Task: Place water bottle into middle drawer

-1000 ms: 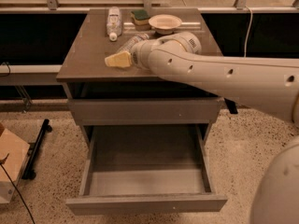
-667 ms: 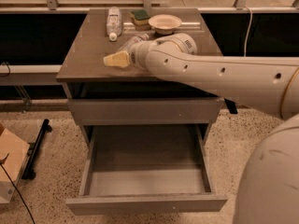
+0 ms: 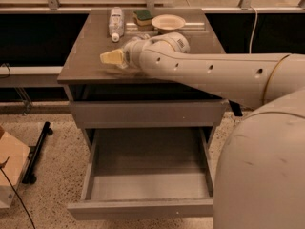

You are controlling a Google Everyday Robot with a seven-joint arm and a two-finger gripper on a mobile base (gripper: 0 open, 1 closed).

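Observation:
My gripper (image 3: pixel 113 58), with a yellowish tip, is at the end of the white arm, low over the front left of the cabinet top (image 3: pixel 86 61). A faint clear crinkled shape (image 3: pixel 116 70) lies just under it; it may be the water bottle, but I cannot tell for sure, nor whether it is held. The middle drawer (image 3: pixel 143 208) is pulled wide open at the cabinet's bottom, and its grey floor shows. A taller grey drawer front (image 3: pixel 143 114) above it is closed.
A clear bottle with a white cap (image 3: pixel 116 23) lies at the back left of the top. A green sponge (image 3: pixel 143 17) and a pale bowl (image 3: pixel 167 22) sit at the back. A cardboard box (image 3: pixel 9 171) and a black stand (image 3: pixel 37 151) are on the floor at left.
The arm and gripper have shifted slightly to the left over the cabinet top. The drawer and the other objects have not moved.

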